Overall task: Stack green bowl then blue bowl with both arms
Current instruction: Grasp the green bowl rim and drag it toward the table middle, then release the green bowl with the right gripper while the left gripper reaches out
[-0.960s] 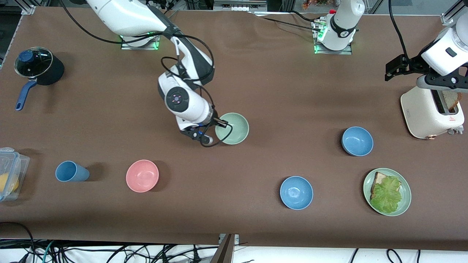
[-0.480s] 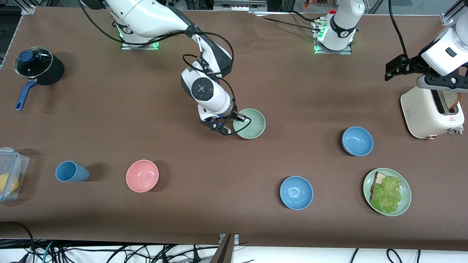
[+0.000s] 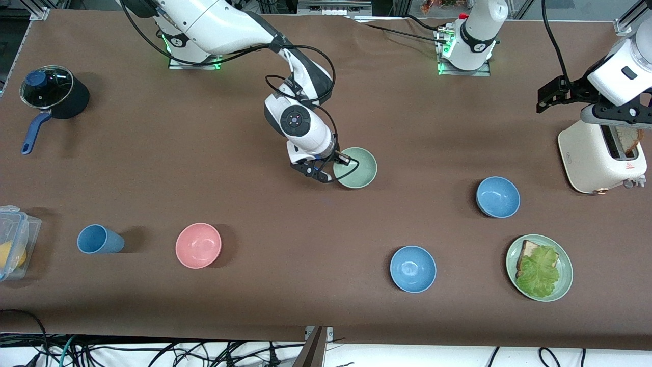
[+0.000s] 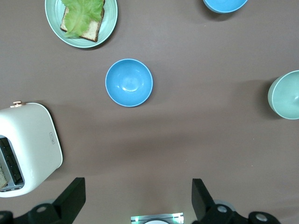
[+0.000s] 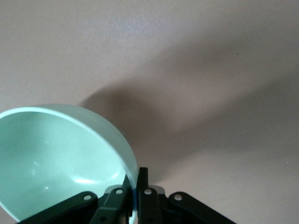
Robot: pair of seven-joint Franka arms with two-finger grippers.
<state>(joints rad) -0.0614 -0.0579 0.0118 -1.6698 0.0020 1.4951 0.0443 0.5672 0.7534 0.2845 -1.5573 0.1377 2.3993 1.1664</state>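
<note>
Plate point(image 3: 564, 285) holds bread point(image 3: 526, 251) (lettuce-topped).

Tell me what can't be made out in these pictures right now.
- Left gripper: in the front view it hides part of the toaster.
- Green bowl: the right gripper clamps its rim, but no view shows whether the bowl touches the table.
- Clear container: cut off by the front view's edge, so its yellow contents can't be identified.

A brown table point(image 3: 356, 316) bore two blue bowls point(image 3: 413, 268), a pink bowl point(image 3: 198, 245), blue cup point(image 3: 99, 239), sandwich plate point(image 3: 539, 267), toaster point(image 3: 601, 155) and lidded saucepan point(image 3: 53, 97).
</note>
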